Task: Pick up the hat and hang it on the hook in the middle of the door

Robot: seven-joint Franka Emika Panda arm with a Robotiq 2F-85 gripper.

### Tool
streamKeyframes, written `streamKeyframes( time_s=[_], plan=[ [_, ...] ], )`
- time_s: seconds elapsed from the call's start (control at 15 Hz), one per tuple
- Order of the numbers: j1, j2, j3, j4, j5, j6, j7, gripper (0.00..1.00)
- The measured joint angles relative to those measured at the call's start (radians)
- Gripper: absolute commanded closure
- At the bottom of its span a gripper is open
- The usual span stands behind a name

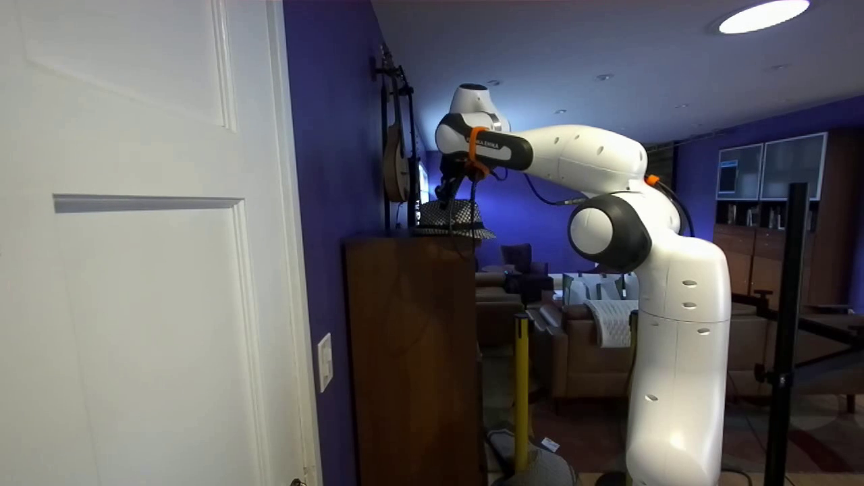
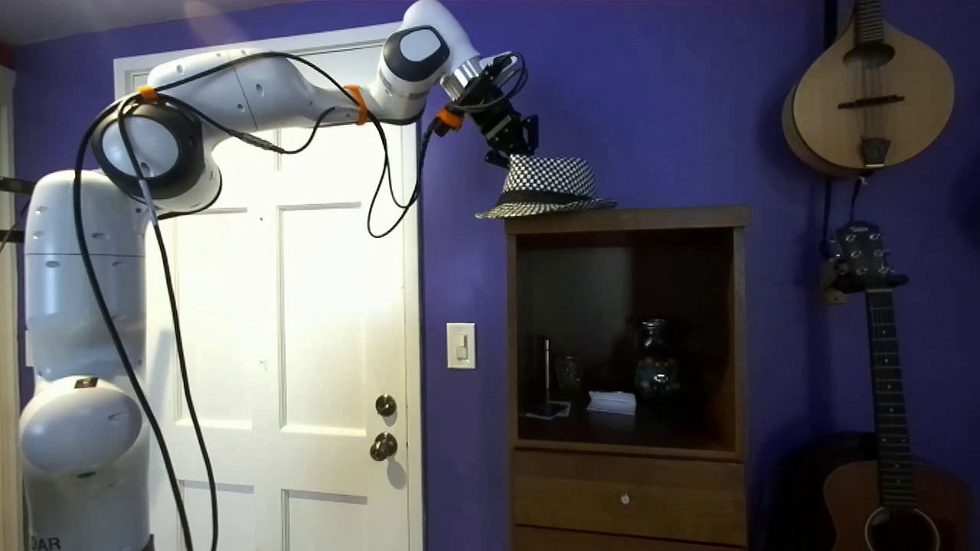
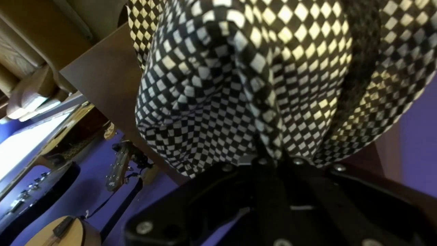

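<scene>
Black-and-white hat (image 3: 205, 130) is pinched in the claw (image 3: 271, 157), fingertips (image 3: 247, 160) kinda hard to see. Brim (image 2: 501, 210) overhangs the cabinet (image 2: 628, 220) below into open air; door (image 2: 341, 306) is well off, partly behind the arm (image 2: 253, 88).

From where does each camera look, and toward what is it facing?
An exterior view, near the door, looks past the cabinet toward a sofa; arm at picture right.
An exterior view sits opposite the purple wall, facing it; arm at picture left.
The wrist-mounted view looks at the hat; the gripper shows at bottom.
Both exterior views share door, cabinet, hat and arm.
</scene>
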Motion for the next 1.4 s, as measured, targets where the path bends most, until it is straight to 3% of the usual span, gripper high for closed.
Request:
streamKeyframes(
  time_s=[0.6,0.87,1.4],
  plan=[
    [0.065,0.03,0.067,0.214,-0.03,-0.311,0.191,0.99],
    [0.115,0.034,0.111,0.247,-0.03,-0.293,0.155,0.96],
    [0.114,0.036,0.113,0.25,-0.03,-0.291,0.141,0.96]
  ],
)
